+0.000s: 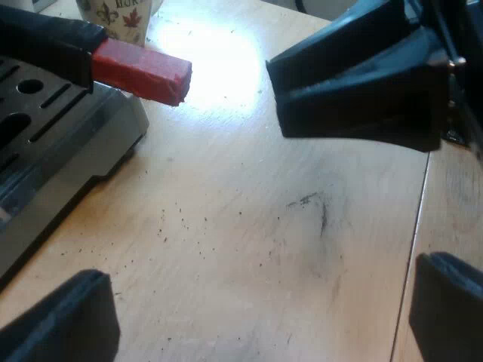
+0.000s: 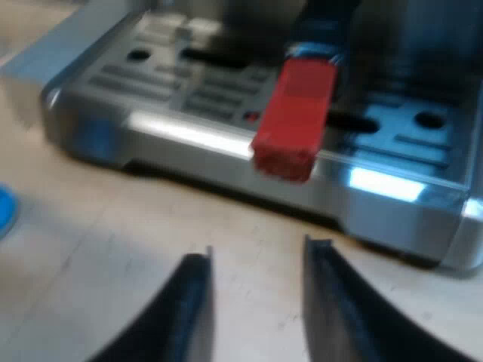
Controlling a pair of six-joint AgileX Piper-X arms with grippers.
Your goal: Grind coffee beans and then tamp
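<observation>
Left wrist view: left gripper [image 1: 253,317] fingers spread wide over wooden table [image 1: 249,226], holding nothing. Holder's red handle end [image 1: 143,69] juts out above espresso machine's drip tray [image 1: 45,128]; mug [image 1: 124,15] beyond. Right wrist view: right gripper [image 2: 256,302] fingers apart, empty, near red handle end.

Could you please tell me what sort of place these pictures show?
Likely a coffee-making bench: an espresso machine with a slotted drip tray, a red-ended handle jutting over that tray, and a patterned mug on a light wooden table.
</observation>
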